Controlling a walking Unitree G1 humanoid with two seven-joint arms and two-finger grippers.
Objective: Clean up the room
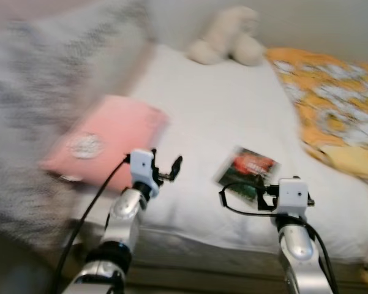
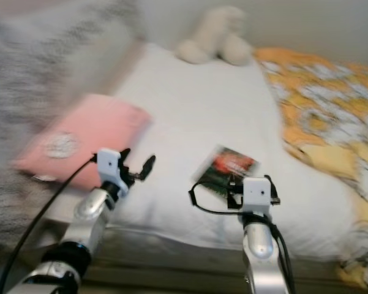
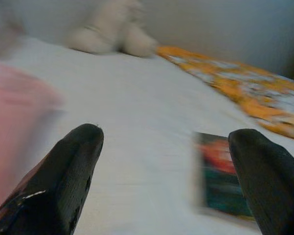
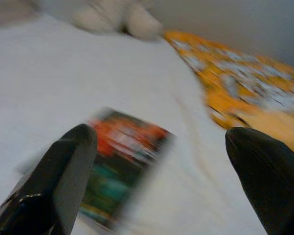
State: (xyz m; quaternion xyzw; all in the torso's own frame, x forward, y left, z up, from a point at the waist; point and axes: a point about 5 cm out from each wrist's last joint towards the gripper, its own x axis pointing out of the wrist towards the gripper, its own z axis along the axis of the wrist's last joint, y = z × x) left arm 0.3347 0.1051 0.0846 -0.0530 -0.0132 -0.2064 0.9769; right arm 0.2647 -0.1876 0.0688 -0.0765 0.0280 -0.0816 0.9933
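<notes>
Approach step judged in hand: both pincers, left pincer [image 1: 168, 168] and right pincer [image 4: 161, 161], were held released, nothing grasped, over the bed [image 1: 214, 110]; book [image 1: 248, 171] lay at lower centre-right, so a right-arm reach was judged next.

A bed with a white sheet [image 1: 214, 116] carries a pink pillow [image 1: 110, 138] on its left side, a cream plush toy [image 1: 229, 37] at the far end, an orange floral blanket [image 1: 334, 101] along the right, and a red-and-green booklet [image 1: 248, 171] near the front edge.
</notes>
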